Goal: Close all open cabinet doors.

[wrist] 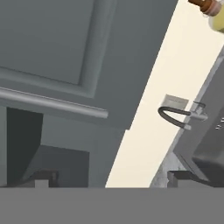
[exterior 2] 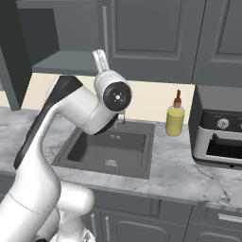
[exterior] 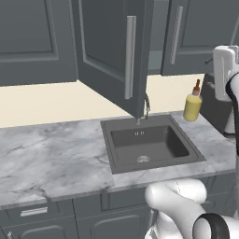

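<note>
The marble counter (exterior: 51, 158) runs under a row of dark slate-grey upper cabinets. One cabinet door (exterior: 112, 51) above the sink (exterior: 151, 147) stands swung out over the basin, its vertical silver bar handle (exterior: 130, 57) facing the room. From the right base view the open cabinet interior (exterior 2: 61, 42) shows its shelf, with the open door (exterior 2: 12, 52) edge-on at the far left. The neighbouring closed door (exterior 2: 153, 38) sits flush. A toaster oven (exterior 2: 217, 134) stands at the right end of the counter. A yellow bottle (exterior 2: 175, 118) with a brown cap stands upright between sink and oven, beside the faucet (exterior: 146, 106). In the hand view the gripper (wrist: 111, 178) is spread wide and empty, its finger tips (wrist: 43, 178) well away from the door panel (wrist: 52, 43) and handle (wrist: 52, 104).
</note>
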### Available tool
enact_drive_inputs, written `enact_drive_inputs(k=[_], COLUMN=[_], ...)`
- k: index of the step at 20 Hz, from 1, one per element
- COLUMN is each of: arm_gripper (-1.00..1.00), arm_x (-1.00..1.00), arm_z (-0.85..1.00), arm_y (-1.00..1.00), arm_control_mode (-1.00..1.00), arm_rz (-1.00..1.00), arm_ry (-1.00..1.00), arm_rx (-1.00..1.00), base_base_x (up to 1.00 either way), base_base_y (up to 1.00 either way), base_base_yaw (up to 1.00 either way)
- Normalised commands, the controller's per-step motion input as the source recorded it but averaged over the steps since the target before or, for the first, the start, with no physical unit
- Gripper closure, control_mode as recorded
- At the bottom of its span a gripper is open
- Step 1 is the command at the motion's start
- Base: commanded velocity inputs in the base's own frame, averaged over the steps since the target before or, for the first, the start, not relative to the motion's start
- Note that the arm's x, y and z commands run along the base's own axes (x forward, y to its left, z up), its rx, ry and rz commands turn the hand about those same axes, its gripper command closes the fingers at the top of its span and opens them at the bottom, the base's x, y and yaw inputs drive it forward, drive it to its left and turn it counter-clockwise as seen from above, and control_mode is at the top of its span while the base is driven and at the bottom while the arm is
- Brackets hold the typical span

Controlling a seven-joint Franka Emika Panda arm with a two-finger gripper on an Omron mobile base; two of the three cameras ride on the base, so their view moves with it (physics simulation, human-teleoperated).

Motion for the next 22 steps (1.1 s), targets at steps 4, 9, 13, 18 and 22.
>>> enact_drive_inputs(k=[4, 9, 13, 18, 22], arm_gripper=[-1.0, -1.0, -1.0, -1.0, -1.0], arm_x=[-0.7, -0.67, -0.56, -0.54, -0.56], arm_z=[0.0, 0.07, 0.08, 0.06, 0.02], arm_y=[0.21, 0.3, 0.46, 0.48, 0.43], arm_control_mode=[-1.0, -1.0, -1.0, -1.0, -1.0], arm_rz=[0.23, 0.15, 0.03, 0.0, 0.0], arm_ry=[-0.03, 0.0, 0.0, 0.0, 0.0], arm_rx=[0.0, 0.0, 0.0, 0.0, 0.0], base_base_x=[0.0, 0.0, 0.0, 0.0, 0.0], base_base_y=[0.0, 0.0, 0.0, 0.0, 0.0], base_base_yaw=[0.0, 0.0, 0.0, 0.0, 0.0])
